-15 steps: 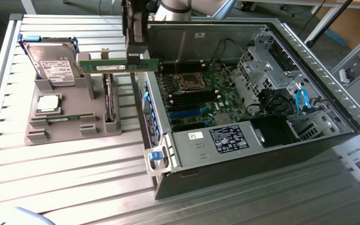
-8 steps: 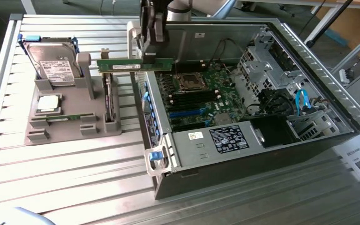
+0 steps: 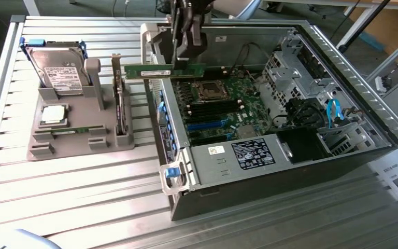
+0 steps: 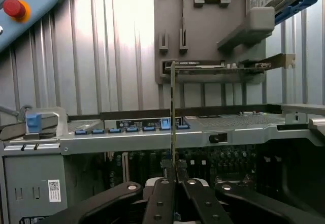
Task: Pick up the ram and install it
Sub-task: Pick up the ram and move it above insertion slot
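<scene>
Pinching the ram by its upper edge | pincer clamped on it, stick level | motherboard of open computer case below pincer | parts holder well aside on tabletop

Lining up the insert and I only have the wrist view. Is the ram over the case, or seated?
Observer: Over it, not seated. The ram hangs level above the motherboard inside the open case.
Operator: Where relative to the socket?
Observer: In the exterior view it sits just above the processor socket in the picture.
Operator: Grip point?
Observer: The gripper clamps its top edge, toward the end at the exterior view's right.
</scene>
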Tool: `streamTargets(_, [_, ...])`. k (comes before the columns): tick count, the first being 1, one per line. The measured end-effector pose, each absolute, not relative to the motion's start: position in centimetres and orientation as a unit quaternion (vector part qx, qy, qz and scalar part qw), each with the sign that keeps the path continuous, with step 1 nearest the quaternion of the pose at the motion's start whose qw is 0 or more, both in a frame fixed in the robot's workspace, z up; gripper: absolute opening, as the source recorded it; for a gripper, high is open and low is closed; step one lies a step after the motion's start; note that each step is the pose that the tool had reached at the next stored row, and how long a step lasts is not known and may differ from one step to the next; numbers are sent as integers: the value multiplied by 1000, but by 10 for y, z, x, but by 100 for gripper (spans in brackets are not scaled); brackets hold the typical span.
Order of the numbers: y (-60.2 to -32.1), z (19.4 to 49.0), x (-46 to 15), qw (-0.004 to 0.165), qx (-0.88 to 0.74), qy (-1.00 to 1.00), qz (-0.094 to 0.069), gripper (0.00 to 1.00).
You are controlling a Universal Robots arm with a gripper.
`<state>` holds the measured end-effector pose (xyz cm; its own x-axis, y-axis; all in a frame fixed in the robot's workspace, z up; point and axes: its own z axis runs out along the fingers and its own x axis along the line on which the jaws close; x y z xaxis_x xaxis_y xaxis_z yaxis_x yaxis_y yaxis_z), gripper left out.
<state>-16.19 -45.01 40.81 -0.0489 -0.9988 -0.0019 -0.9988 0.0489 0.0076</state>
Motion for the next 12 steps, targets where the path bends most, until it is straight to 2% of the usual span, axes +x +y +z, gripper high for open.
streamTargets(12, [-450, 408, -115, 2, 690, -724, -3, 12])
